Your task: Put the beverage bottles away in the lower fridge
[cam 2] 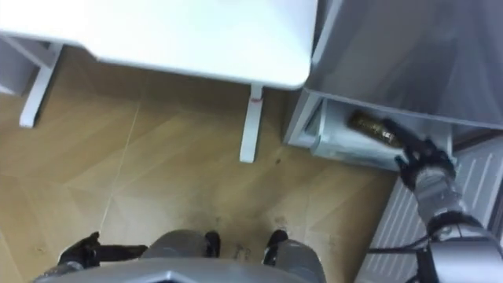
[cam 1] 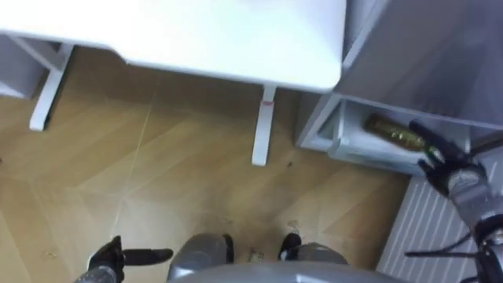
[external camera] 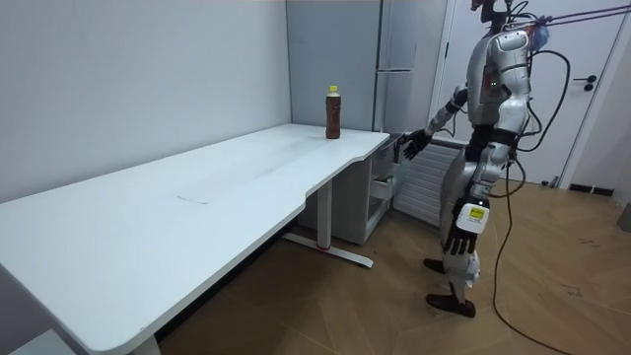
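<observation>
Well, one drink is already in. A golden-brown bottle [cam 1: 391, 131] lies on its side in the open lower compartment [cam 1: 369, 151] of the grey fridge [cam 1: 424, 55], at the far right past the end of the bench [external camera: 197, 197]. The other, a tea-coloured bottle [external camera: 333, 111] with a yellow cap, stands upright on the white bench near its far right corner, well apart from both hands.

That standing bottle looks full, so I'd judge it fairly weighty for its slim shape. It is probably stiff plastic that gives a little when squeezed, with a smooth, slippery skin. Tall and narrow, it would tip at a careless knock. The sound place to take it is round the middle of the body, thumb set against the fingers, not up at the cap. The lying one is round and could roll if nudged.

The robot stands on the wooden floor [cam 1: 157, 181] at the bench's end, facing the fridge. Its right arm reaches forward and down to the compartment. The right hand [cam 1: 449, 169] is apart and empty, fingers straight and spread, their tips right by the lying bottle's near end; I cannot tell whether they touch it. The left hand [cam 1: 114, 257] hangs low by the thigh, fingers straight, holding nothing.
</observation>
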Available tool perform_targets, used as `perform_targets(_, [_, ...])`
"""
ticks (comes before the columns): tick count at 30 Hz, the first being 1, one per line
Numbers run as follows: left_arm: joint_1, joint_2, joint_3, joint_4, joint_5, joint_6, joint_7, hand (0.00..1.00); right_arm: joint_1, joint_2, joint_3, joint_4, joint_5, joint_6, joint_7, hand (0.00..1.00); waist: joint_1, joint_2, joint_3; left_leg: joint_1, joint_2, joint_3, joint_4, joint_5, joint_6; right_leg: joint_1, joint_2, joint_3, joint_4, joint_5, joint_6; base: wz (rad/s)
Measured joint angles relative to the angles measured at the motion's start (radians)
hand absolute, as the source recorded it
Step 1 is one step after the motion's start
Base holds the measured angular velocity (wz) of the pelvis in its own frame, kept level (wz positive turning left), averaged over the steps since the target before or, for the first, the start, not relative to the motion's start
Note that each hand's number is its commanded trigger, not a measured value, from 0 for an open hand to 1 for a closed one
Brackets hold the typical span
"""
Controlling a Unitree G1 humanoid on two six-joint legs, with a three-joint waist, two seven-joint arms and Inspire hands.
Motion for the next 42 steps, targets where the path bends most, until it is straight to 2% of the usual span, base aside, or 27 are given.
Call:
perform_targets(4, [0.01, -0.018, 0.008, -0.001, 0.003, -0.001, 0.002, 0.0, 0.091, 0.046, 0.001, 0.0, -0.081, 0.003, 0.043, 0.0, -0.019, -0.002, -0.0019, 0.1, 0.004, 0.01, -0.066, 0.003, -0.003, 0.086, 0.01, -0.001, -0.051, 0.002, 0.004, -0.06])
perform_targets(8, [0.037, -0.043, 0.059, -0.001, 0.014, -0.022, 0.003, 0.0, 0.146, 0.089, -0.001, -0.002, -0.23, 0.004, 0.06, 0.0, -0.032, -0.001, -0.0011, 0.171, 0.009, 0.02, -0.112, 0.004, -0.006, 0.14, 0.023, 0.008, -0.076, 0.002, 0.005, -0.11])
perform_targets(13, [0.057, -0.077, 0.112, -0.002, 0.02, -0.023, 0.035, 0.0, 0.186, 0.128, -0.003, -0.003, -0.33, 0.004, 0.062, 0.0, -0.049, 0.005, 0.0005, 0.211, 0.009, 0.022, -0.14, 0.005, -0.006, 0.176, 0.025, 0.01, -0.091, -0.001, 0.009, 0.0])
perform_targets(14, [0.06, -0.089, 0.139, -0.002, 0.02, -0.025, 0.042, 0.0, 0.195, 0.147, -0.03, 0.001, -0.362, 0.003, 0.065, 0.0, -0.054, 0.005, 0.0021, 0.222, 0.009, 0.021, -0.144, 0.005, -0.006, 0.186, 0.027, 0.01, -0.095, -0.001, 0.009, 0.0])
perform_targets(17, [0.069, -0.111, 0.176, -0.002, 0.021, -0.028, 0.056, 0.0, 0.244, 0.174, -0.038, 0.003, -0.449, 0.0, 0.072, 0.0, -0.051, 0.005, 0.0028, 0.248, 0.009, 0.019, -0.163, 0.005, -0.006, 0.214, 0.03, 0.012, -0.11, -0.003, 0.012, 0.03])
perform_targets(22, [0.079, -0.128, 0.2, -0.006, 0.04, -0.03, 0.093, 0.0, 0.293, 0.214, -0.037, 0.032, -0.625, -0.001, 0.056, 0.0, -0.049, 0.002, 0.0032, 0.254, 0.009, 0.015, -0.162, 0.004, -0.007, 0.231, 0.033, 0.011, -0.127, -0.002, 0.015, 0.03])
perform_targets(25, [0.072, -0.139, 0.2, 0.003, 0.039, -0.03, 0.109, 0.0, 0.292, 0.237, -0.026, 0.072, -0.738, -0.002, 0.05, 0.0, -0.048, -0.002, 0.0042, 0.254, 0.009, 0.016, -0.161, 0.004, -0.007, 0.232, 0.033, 0.012, -0.128, -0.002, 0.015, 0.0])
perform_targets(30, [0.073, -0.154, 0.207, 0.005, 0.034, -0.03, 0.13, 0.0, 0.293, 0.247, -0.021, 0.08, -0.786, -0.005, 0.015, 0.0, -0.043, -0.003, 0.0032, 0.257, 0.01, 0.019, -0.161, 0.004, -0.007, 0.234, 0.033, 0.014, -0.127, -0.002, 0.015, -0.01])
perform_targets(33, [0.075, -0.165, 0.252, 0.004, 0.041, -0.03, 0.149, 0.0, 0.285, 0.251, -0.027, 0.083, -0.804, -0.005, 0.011, 0.0, -0.041, -0.002, 0.0038, 0.265, 0.01, 0.016, -0.16, 0.004, -0.007, 0.242, 0.034, 0.012, -0.13, -0.002, 0.014, 0.01])
perform_targets(38, [0.068, -0.172, 0.304, -0.007, 0.034, -0.03, 0.251, 0.0, 0.29, 0.251, -0.027, 0.083, -0.822, -0.005, -0.009, 0.0, -0.023, 0.007, 0.0023, 0.289, 0.012, 0.008, -0.164, 0.004, -0.008, 0.271, 0.036, 0.001, -0.141, -0.001, 0.015, 0.04])
perform_targets(42, [0.072, -0.174, 0.359, -0.081, -0.032, -0.04, 0.324, 0.0, 0.285, 0.25, -0.03, 0.082, -0.868, -0.006, -0.017, 0.0, -0.016, 0.012, 0.0031, 0.293, 0.012, 0.003, -0.163, 0.003, -0.009, 0.28, 0.036, -0.003, -0.141, -0.001, 0.015, 0.03])
